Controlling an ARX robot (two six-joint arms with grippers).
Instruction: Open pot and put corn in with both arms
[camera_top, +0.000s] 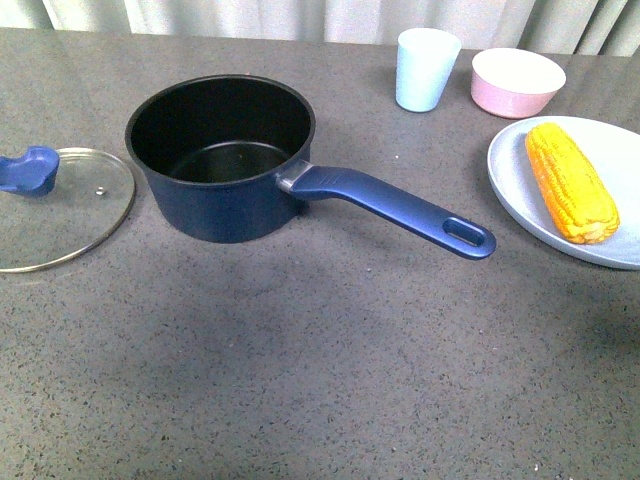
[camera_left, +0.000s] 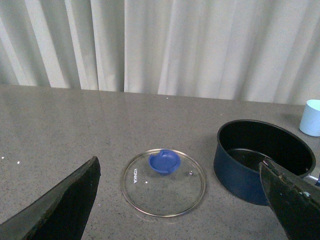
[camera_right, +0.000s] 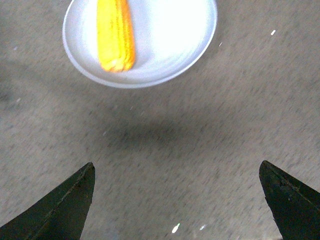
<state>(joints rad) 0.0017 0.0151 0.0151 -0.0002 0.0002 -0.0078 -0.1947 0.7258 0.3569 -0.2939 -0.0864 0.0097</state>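
The grey table (camera_top: 300, 390) fills the near ground; neither arm shows in the front view. Each wrist view shows its tool spread wide, holding nothing: the left gripper (camera_left: 179, 162) hangs over the glass lid (camera_top: 70, 215), which lies flat just beside the pot (camera_top: 220, 215); the right gripper (camera_right: 176, 165) hangs above the table, short of the plate (camera_top: 620, 160). The pot stands open and empty at mid-table, its long handle (camera_top: 400, 205) pointing toward the plate; the corn (camera_top: 571, 182) lies on that plate, well apart from the pot. The cob looks stiff, light and ribbed; a pinch across its thick middle seems safest, since the tapered end could slip. Farthest stand a pale blue cup (camera_top: 426, 68) and a pink bowl (camera_top: 517, 82).
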